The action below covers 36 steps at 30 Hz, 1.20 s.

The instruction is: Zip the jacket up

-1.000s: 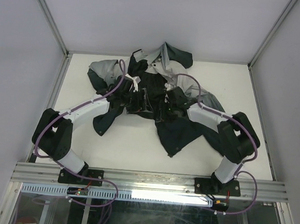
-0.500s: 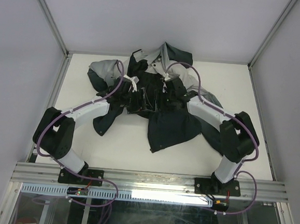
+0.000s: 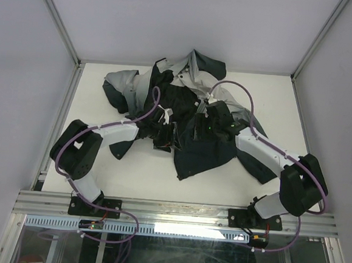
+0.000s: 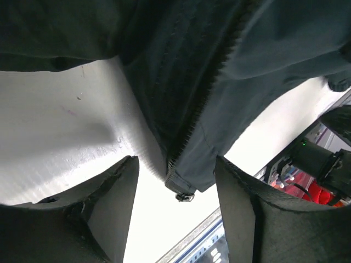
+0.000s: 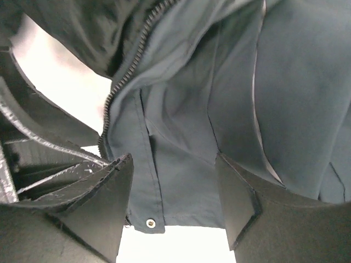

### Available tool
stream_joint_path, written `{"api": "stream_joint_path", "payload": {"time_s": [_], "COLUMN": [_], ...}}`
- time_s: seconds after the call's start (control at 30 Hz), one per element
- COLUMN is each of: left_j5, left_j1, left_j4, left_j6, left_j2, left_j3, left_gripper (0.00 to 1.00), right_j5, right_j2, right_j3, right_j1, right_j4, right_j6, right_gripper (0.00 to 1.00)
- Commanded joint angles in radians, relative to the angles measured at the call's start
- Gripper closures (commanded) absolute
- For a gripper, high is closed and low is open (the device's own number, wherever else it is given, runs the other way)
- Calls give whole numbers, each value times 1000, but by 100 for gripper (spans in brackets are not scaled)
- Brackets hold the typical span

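Observation:
The jacket (image 3: 199,148) lies crumpled at the middle of the table, grey at the back and dark teal in front. My left gripper (image 3: 163,133) hangs over the zipper edge of its right front panel. In the left wrist view this gripper (image 4: 178,205) is open. The zipper teeth (image 4: 211,87) run down to the hem corner and a small metal slider (image 4: 184,196) between the fingers, untouched. My right gripper (image 3: 212,125) is over the right front panel. In the right wrist view it (image 5: 173,205) stands open around the dark panel (image 5: 186,164), with a snap (image 5: 149,222) and the same zipper row (image 5: 131,63) in sight.
White tabletop (image 3: 148,178) shows in front of the jacket. Grey enclosure walls stand on three sides. An aluminium rail (image 3: 176,212) with both arm bases runs along the near edge. Purple cables loop over both arms.
My right gripper has opened and let go of the right front panel, which now lies further left. The right arm swung out to the right. My left gripper shifted right and nearer.

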Motion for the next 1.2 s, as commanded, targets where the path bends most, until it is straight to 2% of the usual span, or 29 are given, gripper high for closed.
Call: {"api": "stream_joint_path", "payload": {"time_s": [0.0,0.1,0.23,0.33,0.57,0.7,0.97,1.17], "left_j5": [61,93,112,174,289,347,410,410], "left_j1": [-10,-9,15,68,102,109,110,110], "left_j4": [42,72,96,143,188,225,268,268], "left_j6": [40,93,178,192,256,240,195,186], "left_j2": [71,101,99,73,-2,-38,-72,-94], "left_j3": [25,47,84,89,109,99,91,82], "left_gripper": [45,57,88,99,100,100,100,100], "right_j5": [-22,-95,-210,-262,-404,-421,-405,-488], "right_j2": [-54,-68,-88,-109,-107,-89,-28,26], "right_j3": [-40,-80,-151,-213,-302,-348,-418,-411], "right_j1": [4,12,19,21,21,22,37,60], "right_j4": [44,96,175,250,445,539,726,824], "right_j6": [13,15,29,43,59,60,34,40], "right_gripper": [36,35,35,33,22,19,18,22]}}
